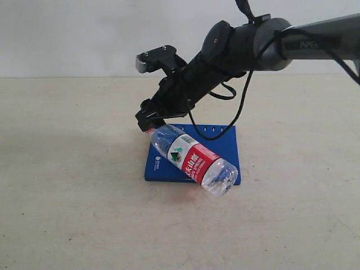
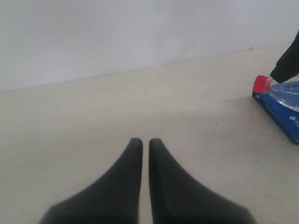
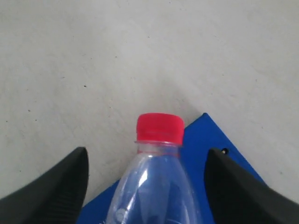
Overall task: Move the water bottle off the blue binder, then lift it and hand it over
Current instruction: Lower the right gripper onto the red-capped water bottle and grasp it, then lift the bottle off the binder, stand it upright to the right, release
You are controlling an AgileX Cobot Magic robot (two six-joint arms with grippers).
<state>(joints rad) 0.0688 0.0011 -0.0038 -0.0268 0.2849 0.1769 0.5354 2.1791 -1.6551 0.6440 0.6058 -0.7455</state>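
The small clear plastic water bottle point(image 1: 194, 159) lies diagonally on the flat deep-blue binder point(image 1: 226, 145), base toward me, red cap point(image 3: 159, 127) pointing back between the part-open empty jaws of the right gripper point(image 1: 149, 121); the left gripper point(image 2: 141, 142), jaws closed on nothing, sits well apart.

Beige tabletop point(image 1: 67, 214) (faintly speckled); plain pale wall point(image 1: 67, 34), seemingly white.

Right wrist view crops the water bottle point(image 3: 156, 186) below its shoulder.
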